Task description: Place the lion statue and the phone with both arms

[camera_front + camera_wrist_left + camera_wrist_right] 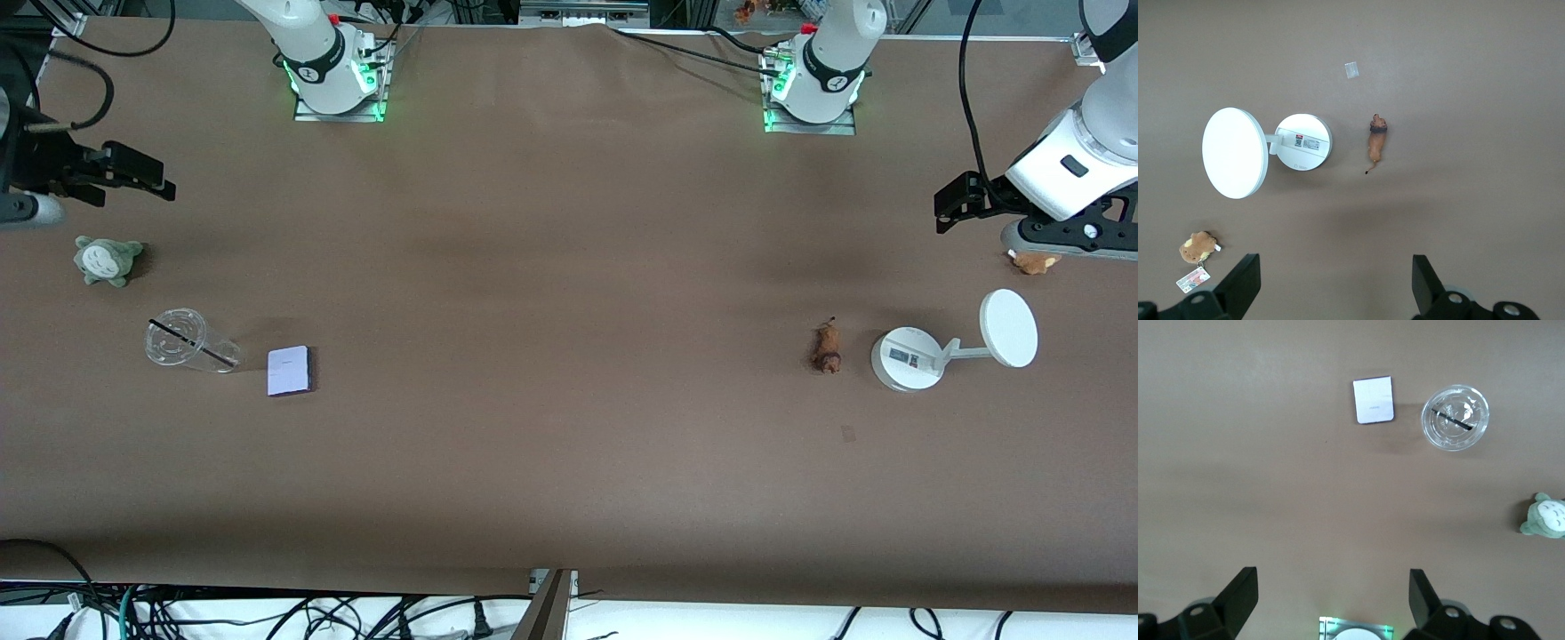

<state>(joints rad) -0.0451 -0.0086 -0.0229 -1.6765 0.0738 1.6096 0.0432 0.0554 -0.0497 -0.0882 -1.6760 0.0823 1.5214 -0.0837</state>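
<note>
On the table the lion statue (827, 348) lay beside a white stand (907, 359) and the phone (289, 371) by a cup (182, 340), while left gripper (1333, 285) and right gripper (1331, 600) hung wide open, holding neither — start or finish, hard to call

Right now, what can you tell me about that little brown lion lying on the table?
The small brown lion statue lies on its side on the brown table, untouched. It looks hard, with a darker mane at one end and a thin tail at the other. It lies toward the left arm's end, beside the round base of a white tipped-over stand. Nothing touches it, and no claw is over it.
</note>
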